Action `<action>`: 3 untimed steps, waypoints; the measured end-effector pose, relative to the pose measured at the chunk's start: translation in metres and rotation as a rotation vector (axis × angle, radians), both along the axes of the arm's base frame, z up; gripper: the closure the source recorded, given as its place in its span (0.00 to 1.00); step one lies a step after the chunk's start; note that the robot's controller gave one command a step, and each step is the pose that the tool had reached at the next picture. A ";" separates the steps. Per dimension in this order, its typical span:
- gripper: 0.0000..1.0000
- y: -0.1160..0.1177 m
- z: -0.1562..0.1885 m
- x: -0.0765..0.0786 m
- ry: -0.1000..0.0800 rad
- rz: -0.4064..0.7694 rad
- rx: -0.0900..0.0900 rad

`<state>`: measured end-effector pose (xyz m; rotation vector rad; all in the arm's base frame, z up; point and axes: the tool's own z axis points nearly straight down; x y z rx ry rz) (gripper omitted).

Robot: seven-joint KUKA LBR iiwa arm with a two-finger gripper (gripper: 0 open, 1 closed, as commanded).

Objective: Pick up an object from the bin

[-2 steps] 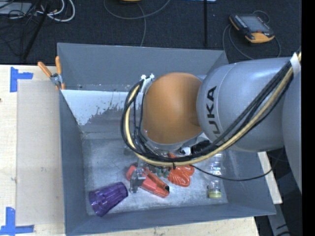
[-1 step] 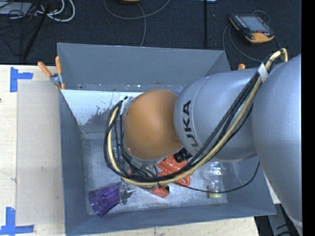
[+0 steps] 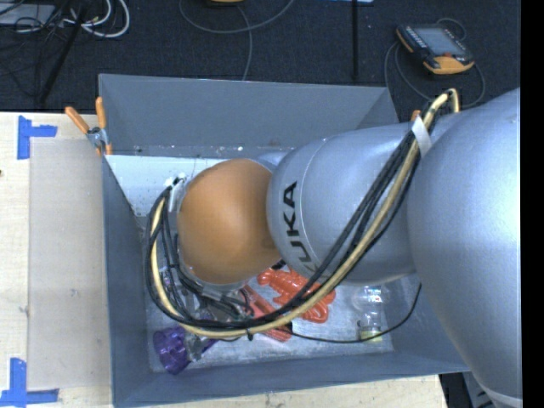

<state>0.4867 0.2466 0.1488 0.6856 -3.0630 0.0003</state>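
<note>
The silver jointed robot arm (image 3: pixel 357 202) reaches far down into the grey metal bin (image 3: pixel 246 109) from the right, covering most of its floor. A rounded orange cover (image 3: pixel 225 219) on the wrist sits over the left middle of the bin. Black and yellow cables (image 3: pixel 160 266) loop round the cover's left and lower sides. The pincer (image 3: pixel 197 296) lies beneath the cover among dark hardware, low over the floor; whether it is released or clenched cannot be told, nor whether it grasps anything.

Nearest to it, a knobbly orange-red plastic piece (image 3: pixel 293 300) lies on the floor just right of the dark hardware, partly under the cables. A small purple translucent plastic piece (image 3: pixel 170 347) sits in the near left corner. A clear plastic item (image 3: pixel 370 308) lies further right, apart from both.
</note>
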 end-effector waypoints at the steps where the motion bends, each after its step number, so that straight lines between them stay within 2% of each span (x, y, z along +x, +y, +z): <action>1: 0.00 -0.004 -0.028 0.011 -0.001 0.045 0.000; 2: 0.00 -0.031 -0.079 0.014 0.000 0.028 0.001; 3: 1.00 -0.025 -0.076 0.020 -0.009 0.237 0.000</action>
